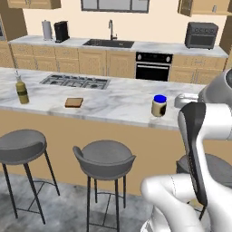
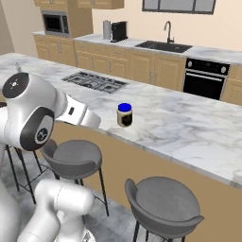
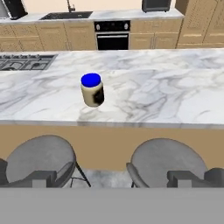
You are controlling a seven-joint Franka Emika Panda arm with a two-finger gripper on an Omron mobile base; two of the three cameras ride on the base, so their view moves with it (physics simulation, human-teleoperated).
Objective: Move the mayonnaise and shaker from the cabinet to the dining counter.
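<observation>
The mayonnaise [image 1: 158,105], a squat jar with a blue lid, stands upright on the dining counter [image 1: 118,102] near its front edge. The right base view has the jar [image 2: 124,115] right of the arm's hand, and the hand view has it [image 3: 92,89] ahead over the marble top [image 3: 153,96]. My gripper [image 3: 114,178] is open and holds nothing. It hangs back from the counter, over the stools, well apart from the jar. A light wooden wall cabinet [image 1: 204,7] hangs at the far upper right. A tiny pale object [image 1: 214,8] inside it is too small to tell whether it is the shaker.
On the island are a gas cooktop [image 1: 74,82], an olive-green bottle [image 1: 21,90] and a flat brown block [image 1: 74,102]. Grey round stools [image 1: 105,158] line the tan front. The wall counter behind carries a sink [image 1: 108,43] and a toaster oven [image 1: 201,35].
</observation>
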